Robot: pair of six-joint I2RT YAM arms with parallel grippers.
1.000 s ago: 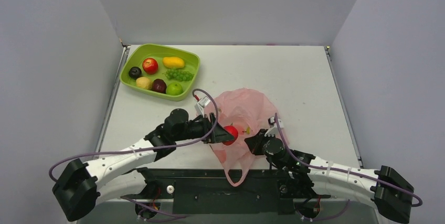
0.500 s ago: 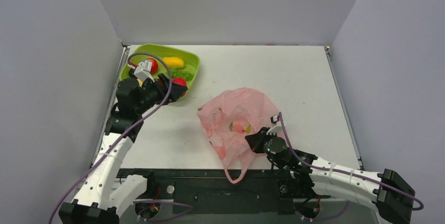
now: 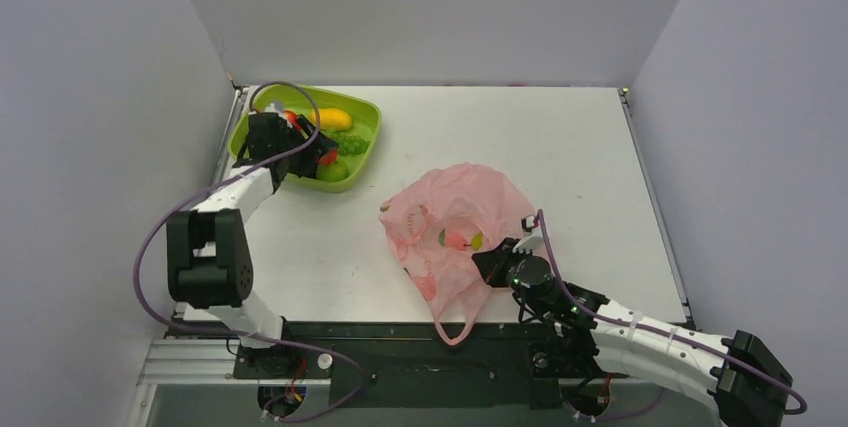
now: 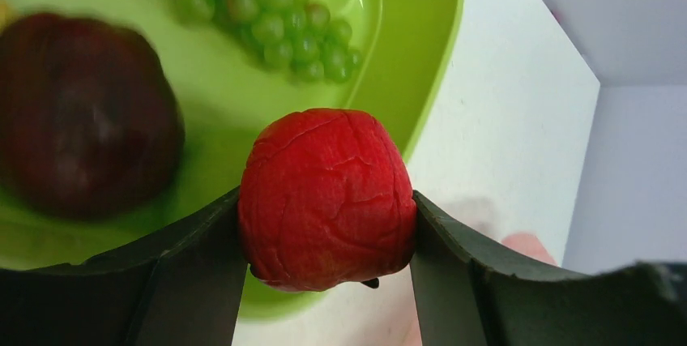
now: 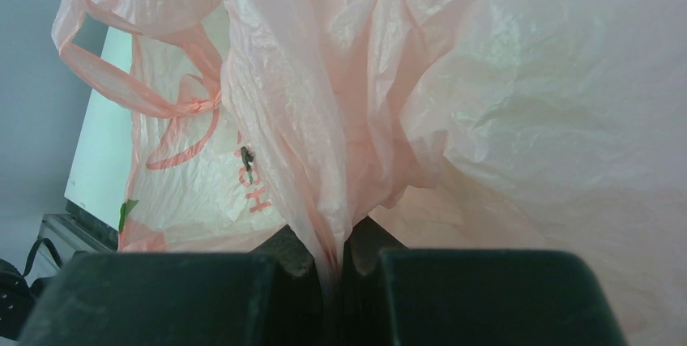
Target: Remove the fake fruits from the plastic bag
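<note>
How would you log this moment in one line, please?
left gripper: shut on red apple, above tray | right gripper: shut on bag | apple not yet released

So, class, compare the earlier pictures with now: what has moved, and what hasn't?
The left gripper carried the red apple from the mouth of the plastic bag leftward and away to the green tray, still clamped. The right gripper stayed pinching the bag, which barely shifted.
</note>
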